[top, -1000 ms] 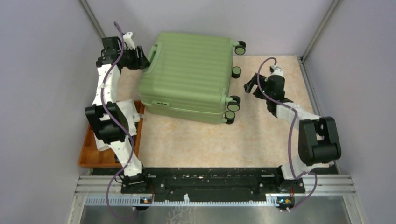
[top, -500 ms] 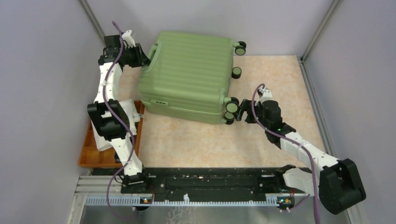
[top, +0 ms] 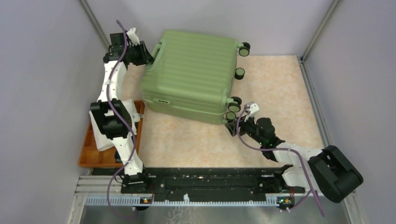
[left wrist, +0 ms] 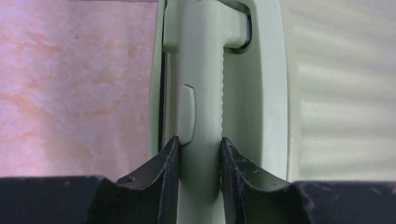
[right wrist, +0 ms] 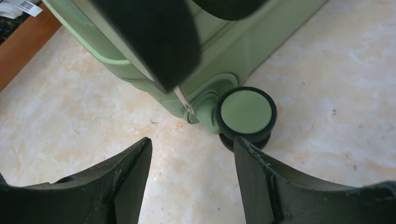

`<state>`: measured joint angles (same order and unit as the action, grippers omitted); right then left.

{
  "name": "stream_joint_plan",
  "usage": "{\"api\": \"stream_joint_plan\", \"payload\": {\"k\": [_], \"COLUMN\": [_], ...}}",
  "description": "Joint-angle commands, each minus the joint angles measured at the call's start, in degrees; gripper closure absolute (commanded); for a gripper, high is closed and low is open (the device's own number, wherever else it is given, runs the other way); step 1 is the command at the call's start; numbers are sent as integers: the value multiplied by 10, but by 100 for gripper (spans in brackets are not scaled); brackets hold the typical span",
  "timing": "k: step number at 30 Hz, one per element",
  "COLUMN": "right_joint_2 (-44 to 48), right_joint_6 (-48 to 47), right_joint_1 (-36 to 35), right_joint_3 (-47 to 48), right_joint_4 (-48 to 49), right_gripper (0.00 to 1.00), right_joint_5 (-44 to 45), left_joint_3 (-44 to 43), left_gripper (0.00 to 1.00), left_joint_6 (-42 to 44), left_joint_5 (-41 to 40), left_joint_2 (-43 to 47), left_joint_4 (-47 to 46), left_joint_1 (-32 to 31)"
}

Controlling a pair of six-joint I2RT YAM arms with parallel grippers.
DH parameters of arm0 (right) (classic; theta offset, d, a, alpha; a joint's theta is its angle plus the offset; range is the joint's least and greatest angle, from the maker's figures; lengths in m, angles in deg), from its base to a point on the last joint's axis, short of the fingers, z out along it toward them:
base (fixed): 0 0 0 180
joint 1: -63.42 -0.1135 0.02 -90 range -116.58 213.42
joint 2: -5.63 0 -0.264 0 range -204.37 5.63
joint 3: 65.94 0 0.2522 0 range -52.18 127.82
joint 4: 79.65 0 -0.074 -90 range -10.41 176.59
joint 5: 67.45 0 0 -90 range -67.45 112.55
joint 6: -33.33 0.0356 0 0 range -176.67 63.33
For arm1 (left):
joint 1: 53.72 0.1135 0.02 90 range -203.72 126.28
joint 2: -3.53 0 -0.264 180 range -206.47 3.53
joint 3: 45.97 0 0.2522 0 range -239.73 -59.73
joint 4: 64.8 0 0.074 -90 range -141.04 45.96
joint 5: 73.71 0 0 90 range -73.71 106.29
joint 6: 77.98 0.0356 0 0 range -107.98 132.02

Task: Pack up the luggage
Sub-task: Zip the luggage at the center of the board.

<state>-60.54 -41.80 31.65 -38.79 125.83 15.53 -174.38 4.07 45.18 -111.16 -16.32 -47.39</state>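
- Right gripper low over the tabletop toward its near side, fingers spread well apart, only bare marbled surface between them
- Just beyond those fingers, the near right corner of the luggage, with a black wheel with a green hub close to the right finger yet apart from it
- Small metal tab hanging at the seam between the two shell halves, just beside that wheel
- Orange tray at the near left edge of the tabletop, partly hidden under the left arm, contents too covered to tell
- Luggage closed and lying flat from the middle to the far part of the tabletop, ribbed light-green shell up, wheels toward the right, set a little askew
- Farthest back on the left, left gripper clamped on the green handle at the luggage's left end, both fingers pressed against the handle's sides
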Motion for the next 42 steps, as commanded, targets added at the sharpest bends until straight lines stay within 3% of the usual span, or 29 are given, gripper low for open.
{"api": "stream_joint_plan", "payload": {"k": [1, 14, 20, 25, 34, 40, 42], "right_joint_2": [-51, -163, -192, -197, -177, -132, -123], "right_joint_6": [-38, -80, -86, -104, -133, -146, -144], "right_joint_1": [-23, -27, -28, -27, -28, -28, -28], "right_joint_3": [21, 76, 87, 88, 74, 63, 60], "right_joint_4": [134, 223, 235, 225, 201, 156, 148], "right_gripper": [36, 42, 54, 56, 100, 100, 75], "right_joint_5": [-2, 13, 2, -1, -9, -1, 2], "left_joint_3": [-41, -86, -92, -85, -86, -87, -87], "left_gripper": [100, 100, 100, 100, 100, 100, 100], "left_joint_6": [-58, -47, -47, -46, -51, -52, -52], "left_joint_5": [76, 41, 49, 47, 30, 26, 27], "left_joint_2": [35, 36, 38, 38, 36, 33, 34], "left_joint_4": [-53, -39, -34, -33, -34, -34, -35], "left_joint_1": [-40, -38, -39, -39, -36, -31, -31]}}
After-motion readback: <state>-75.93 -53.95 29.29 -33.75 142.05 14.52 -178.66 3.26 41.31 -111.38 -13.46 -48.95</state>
